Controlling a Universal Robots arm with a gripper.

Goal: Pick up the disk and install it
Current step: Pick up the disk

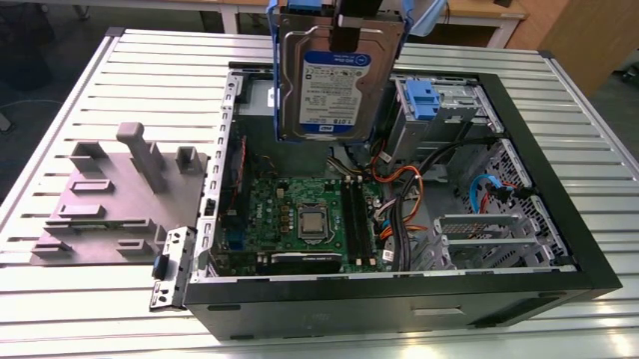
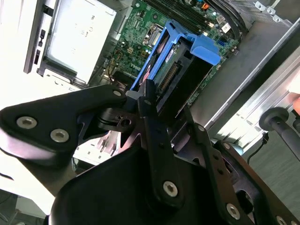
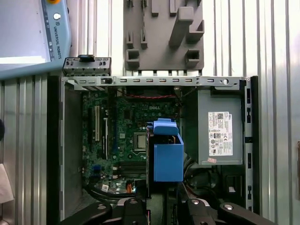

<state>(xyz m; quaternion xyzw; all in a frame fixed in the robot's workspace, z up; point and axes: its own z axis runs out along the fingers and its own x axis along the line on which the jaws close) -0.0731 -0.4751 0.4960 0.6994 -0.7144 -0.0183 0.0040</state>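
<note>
The disk (image 1: 334, 82) is a silver-grey drive with a white-and-blue label and blue side rails. It hangs upright above the back part of the open computer case (image 1: 591, 254). My gripper (image 1: 349, 34) is shut on its upper end, with a dark finger (image 1: 346, 36) lying across the label side. In the second wrist view the black fingers (image 2: 150, 108) clamp the blue-railed disk (image 2: 180, 58) over the motherboard. In the first wrist view the disk (image 3: 167, 157) is seen end-on below my gripper (image 3: 161, 202).
Inside the case lie the green motherboard (image 1: 299, 213), loose cables (image 1: 420, 187), a grey power-supply box (image 3: 219, 136) and a drive bay with a bare blue bracket (image 1: 420, 99). A grey fixture plate (image 1: 110, 202) sits on the slatted table (image 1: 60, 299). A pendant (image 3: 28, 37) lies nearby.
</note>
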